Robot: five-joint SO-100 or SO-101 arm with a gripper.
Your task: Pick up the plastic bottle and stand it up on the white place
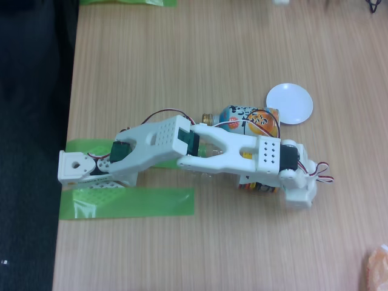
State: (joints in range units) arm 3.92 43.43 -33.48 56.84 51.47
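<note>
One plastic bottle (213,159) seen lying on table (242,54) beneath arm; label band under hand (291,191). Finger state cannot be determined. White place (290,103) located well apart.

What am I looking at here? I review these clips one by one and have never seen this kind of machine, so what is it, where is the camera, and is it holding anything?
One fixed camera looks down on a wooden table. The white plastic machine is a small robot arm, fastened at its base by green tape near the table's left edge. It stretches right, over a clear plastic bottle lying beneath it. Behind it lies a shorter orange-and-blue bottle-can, with a round white dish to the right. The gripper reaches down at the bottle's label, but the arm hides its fingers, so a grasp cannot be confirmed.
</note>
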